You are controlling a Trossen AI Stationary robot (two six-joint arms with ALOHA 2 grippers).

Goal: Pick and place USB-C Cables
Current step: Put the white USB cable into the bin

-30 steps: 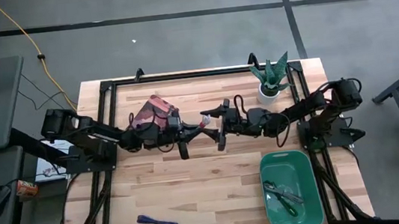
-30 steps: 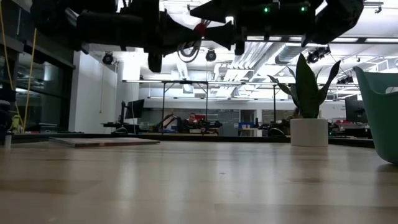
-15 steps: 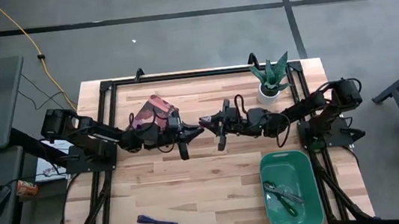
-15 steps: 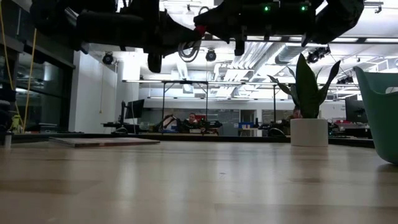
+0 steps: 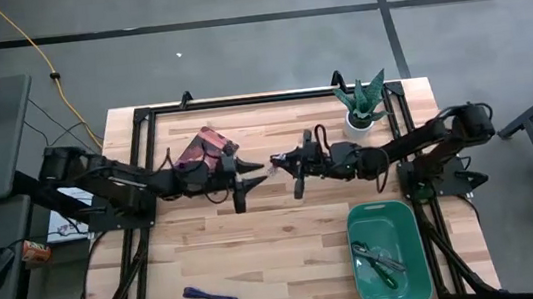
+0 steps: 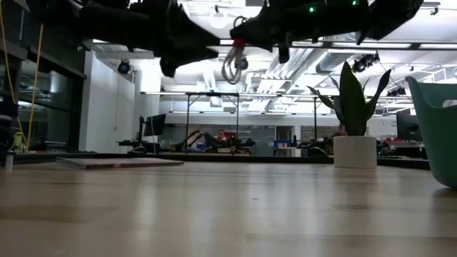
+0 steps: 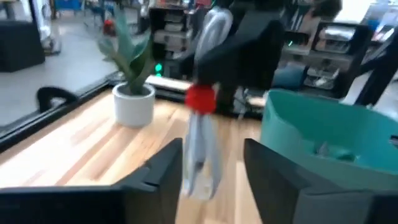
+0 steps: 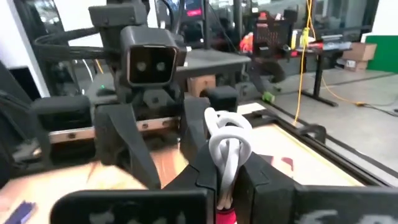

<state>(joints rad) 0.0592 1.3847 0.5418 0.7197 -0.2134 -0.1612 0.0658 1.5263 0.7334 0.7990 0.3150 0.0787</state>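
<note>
High above the table's middle my two grippers face each other. My right gripper is shut on the white USB-C cable with the red band. My left gripper stands open, its fingertips just short of the hanging bundle. A dark blue cable lies flat on the table near its front left. More cables lie inside the green bin. My right gripper pinches the white bundle between its two fingers, close to the red band. The fingers come level from the table's right side. A white loop sticks out past the fingertips. The rest hangs below the fingers, clear of the table.
A brown-red booklet lies on the table under the left arm. A potted plant stands at the far right. The green bin sits at the front right. Bare wood stretches across the middle and front of the table.
My right gripper has shut on the white cable. My left gripper has then opened, let it go, and drawn back a little toward the table's left edge. The bundle now hangs from the right gripper alone.
</note>
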